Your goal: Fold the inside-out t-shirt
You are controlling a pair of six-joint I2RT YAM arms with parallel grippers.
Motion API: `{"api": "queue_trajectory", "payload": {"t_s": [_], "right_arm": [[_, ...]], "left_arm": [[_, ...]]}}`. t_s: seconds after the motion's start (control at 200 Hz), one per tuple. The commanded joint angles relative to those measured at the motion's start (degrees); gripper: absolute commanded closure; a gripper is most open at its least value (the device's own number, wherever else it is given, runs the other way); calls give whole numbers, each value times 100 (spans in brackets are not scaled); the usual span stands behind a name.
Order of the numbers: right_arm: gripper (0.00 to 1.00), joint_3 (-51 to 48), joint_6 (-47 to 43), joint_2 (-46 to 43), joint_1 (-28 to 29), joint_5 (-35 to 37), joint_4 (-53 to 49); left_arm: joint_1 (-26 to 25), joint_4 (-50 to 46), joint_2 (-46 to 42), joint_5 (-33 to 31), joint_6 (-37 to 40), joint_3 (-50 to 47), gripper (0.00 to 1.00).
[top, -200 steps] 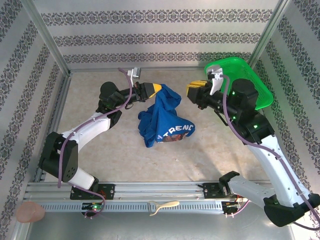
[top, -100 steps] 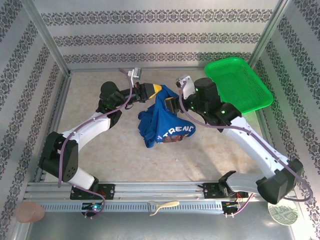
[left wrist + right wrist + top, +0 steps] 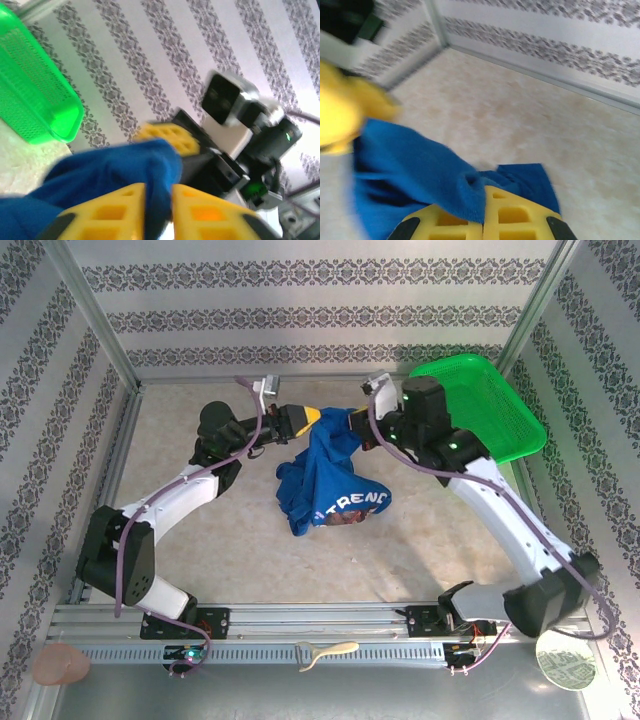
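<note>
I read the t-shirt [image 3: 330, 480] as soft, matt cloth with a fine fuzzy nap at its edges. Its white lettering looks like flat print. The fingers [image 3: 515, 217] of the right gripper [image 3: 483, 197] are yellow moulded plastic, matt, with recessed cells. The basket [image 3: 480, 405] is glossy green plastic mesh. The table [image 3: 250, 550] surface is matt, mottled beige. The frame rails [image 3: 320, 618] are bare brushed metal.

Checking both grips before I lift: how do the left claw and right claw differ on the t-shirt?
On the left claw, fingers stand a slit apart with t-shirt cloth packed between; on the right claw, they press together, cloth draped over one tip. From above, the left claw reaches from the left, the right claw from the green basket side. Both hold the t-shirt's raised top.
</note>
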Motion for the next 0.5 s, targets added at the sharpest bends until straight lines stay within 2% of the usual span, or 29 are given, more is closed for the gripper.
{"api": "queue_trajectory", "payload": {"t_s": [0.0, 0.045, 0.1, 0.22, 0.295, 0.38, 0.5], "right_arm": [[100, -378, 758, -705, -205, -1763, 693], [100, -602, 1113, -834, -280, -2226, 1108], [100, -817, 1480, -897, -324, -2448, 1474], [100, -1186, 1852, -946, -389, -2356, 1921], [100, -1312, 2006, -915, -400, -2250, 2022], [100, -1449, 2096, -925, -402, -2078, 2035], [100, -1583, 2159, -977, -405, -1819, 1962]], "left_arm": [[342, -363, -140, -431, 319, 138, 55], [432, -374, -82, -420, 318, 209, 48], [477, -346, -63, -347, 291, 273, 46], [429, -604, -369, -317, 457, 94, 45], [314, -1271, -818, -405, 949, -101, 45], [-81, -2548, -1359, -810, 1896, -198, 44], [-1028, -4032, -1834, -1775, 3160, -188, 44]]}}
